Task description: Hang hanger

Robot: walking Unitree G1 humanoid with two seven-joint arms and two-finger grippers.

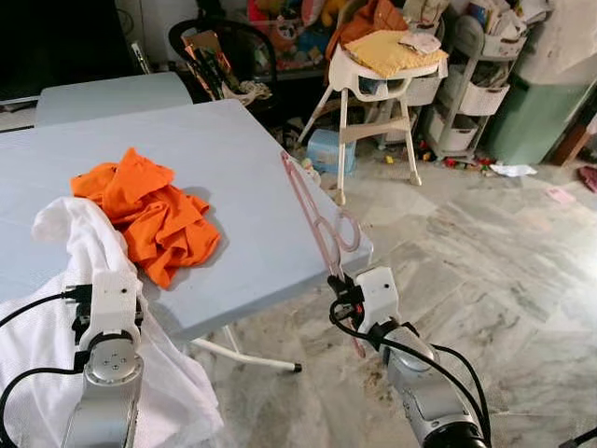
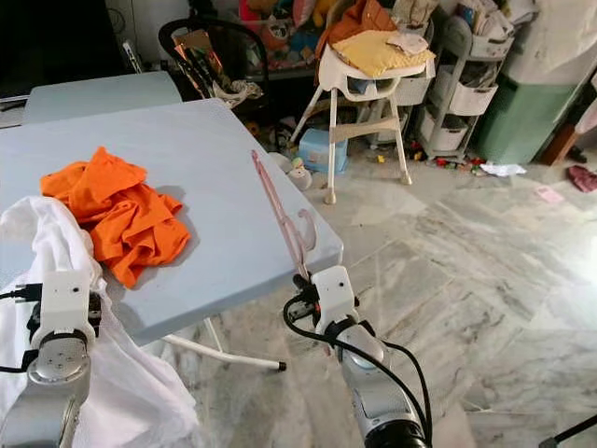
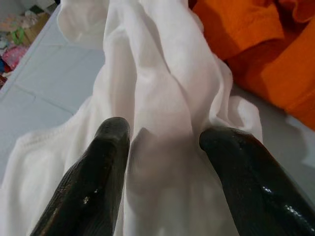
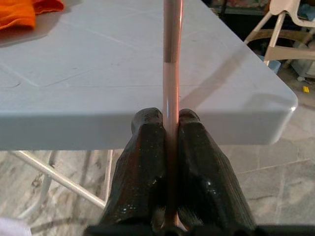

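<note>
Just off the tabletop's (image 1: pixel 233 187) near right corner, the right end effector (image 4: pixel 171 129) is clenched on a pink hanger (image 1: pixel 317 217), held upright over that edge. The left end effector (image 3: pixel 165 142) is open around a white garment (image 1: pixel 79 245) beside an orange cloth (image 1: pixel 149 210).

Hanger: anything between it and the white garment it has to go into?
Nothing visible. The right end effector is shut on the pink hanger over the table's right edge; the left end effector is open around the white garment at the near-left. Bare tabletop lies between; the orange cloth sits farther back.
</note>
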